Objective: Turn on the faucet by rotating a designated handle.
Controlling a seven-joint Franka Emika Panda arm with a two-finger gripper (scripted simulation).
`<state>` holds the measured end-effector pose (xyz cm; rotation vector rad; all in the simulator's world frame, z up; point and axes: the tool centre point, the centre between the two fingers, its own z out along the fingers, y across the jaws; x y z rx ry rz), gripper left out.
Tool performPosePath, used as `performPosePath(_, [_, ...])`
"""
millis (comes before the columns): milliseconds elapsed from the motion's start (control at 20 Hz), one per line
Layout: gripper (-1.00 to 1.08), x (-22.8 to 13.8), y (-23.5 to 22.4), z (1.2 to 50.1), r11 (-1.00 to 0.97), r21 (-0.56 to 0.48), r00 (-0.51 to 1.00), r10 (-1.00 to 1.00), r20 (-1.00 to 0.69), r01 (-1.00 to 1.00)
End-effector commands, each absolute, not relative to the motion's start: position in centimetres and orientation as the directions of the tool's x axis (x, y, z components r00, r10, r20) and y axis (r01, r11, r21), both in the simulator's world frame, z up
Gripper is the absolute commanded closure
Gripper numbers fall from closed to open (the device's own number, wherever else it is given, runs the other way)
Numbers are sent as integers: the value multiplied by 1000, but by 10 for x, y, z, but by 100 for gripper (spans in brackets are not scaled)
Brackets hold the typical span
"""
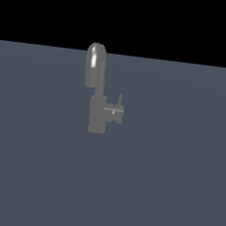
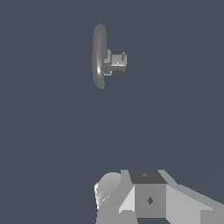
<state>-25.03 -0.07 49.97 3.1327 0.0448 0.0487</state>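
Note:
The faucet (image 1: 97,115) is a small grey tap with a blocky body, standing on the flat blue-grey floor. Its glossy arched spout (image 1: 95,65) rises above the body. The handle (image 1: 115,111) is a short stub sticking out toward the exterior view's right, with a thin upright pin (image 1: 119,99) at its end. The wrist view looks down on the faucet (image 2: 99,54) and its handle (image 2: 118,61) from well above. Only pale blocky parts of my gripper (image 2: 148,194) show at that picture's edge, far from the faucet. Its fingers cannot be made out. No gripper appears in the exterior view.
A plain blue-grey ground plane (image 1: 176,183) stretches around the faucet, ending at a black background (image 1: 196,25) behind it. No other object shows.

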Motion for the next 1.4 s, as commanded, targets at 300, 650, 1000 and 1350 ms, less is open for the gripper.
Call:
performPosePath(300, [108, -245, 0, 499, -1000, -3, 1000, 17, 19, 17])
performPosePath(650, [108, -227, 1, 495, -999, -46, 999, -28, -25, -29])
performPosePath(1000, [108, -195, 2, 486, -986, -117, 989, -102, -110, -115])
performPosePath(1350, [108, -155, 1, 471, -954, -195, 958, -184, -222, -228])
